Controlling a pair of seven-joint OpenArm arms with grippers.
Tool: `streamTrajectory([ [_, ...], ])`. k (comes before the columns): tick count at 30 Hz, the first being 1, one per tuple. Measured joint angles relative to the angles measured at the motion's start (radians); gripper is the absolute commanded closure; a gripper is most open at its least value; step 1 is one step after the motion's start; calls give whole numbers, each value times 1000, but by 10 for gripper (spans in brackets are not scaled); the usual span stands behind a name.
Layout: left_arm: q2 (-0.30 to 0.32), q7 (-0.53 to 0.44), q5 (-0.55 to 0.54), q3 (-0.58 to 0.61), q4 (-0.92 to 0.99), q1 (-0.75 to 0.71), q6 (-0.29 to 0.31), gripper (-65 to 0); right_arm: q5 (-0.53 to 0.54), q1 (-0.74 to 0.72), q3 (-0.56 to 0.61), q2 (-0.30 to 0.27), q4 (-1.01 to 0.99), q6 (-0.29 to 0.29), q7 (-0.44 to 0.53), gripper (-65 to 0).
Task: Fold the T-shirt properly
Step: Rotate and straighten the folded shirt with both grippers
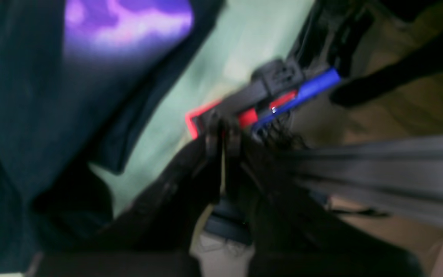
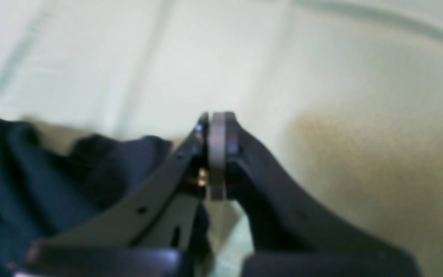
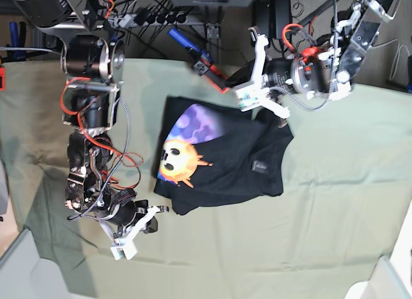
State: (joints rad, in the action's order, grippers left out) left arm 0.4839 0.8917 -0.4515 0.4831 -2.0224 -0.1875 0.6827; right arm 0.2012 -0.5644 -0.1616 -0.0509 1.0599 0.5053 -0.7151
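Observation:
The black T-shirt (image 3: pixel 235 161) lies partly folded on the middle of the table, its orange sun-face print (image 3: pixel 176 159) and purple patch (image 3: pixel 196 122) facing up. In the base view my left gripper (image 3: pixel 259 96) hovers at the shirt's far right corner. The left wrist view shows this gripper (image 1: pixel 223 136) shut, with no cloth between its fingers, over the pale green cloth; the T-shirt (image 1: pixel 33 115) lies just to its left. My right gripper (image 3: pixel 133 238) is near the shirt's near left corner. The right wrist view shows the right gripper (image 2: pixel 215 127) shut and empty, with the T-shirt (image 2: pixel 21 173) bunched beside it.
A pale green cloth (image 3: pixel 335 183) covers the table. A red, black and blue tool (image 3: pixel 203 61) lies at the far edge, just beyond the shirt, and shows as the tool (image 1: pixel 271 102) in the left wrist view. Cables and equipment crowd the back.

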Motion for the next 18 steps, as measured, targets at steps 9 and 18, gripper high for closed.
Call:
streamTrajectory([
  [9,-85,-104,137,12,186,69,0,-9,-14,-65,5,1,-151,0,61,0],
  [18,-87,-141,124,12,375,177,3,-9,-12,-61,280,-2,-177,0,-14,0],
])
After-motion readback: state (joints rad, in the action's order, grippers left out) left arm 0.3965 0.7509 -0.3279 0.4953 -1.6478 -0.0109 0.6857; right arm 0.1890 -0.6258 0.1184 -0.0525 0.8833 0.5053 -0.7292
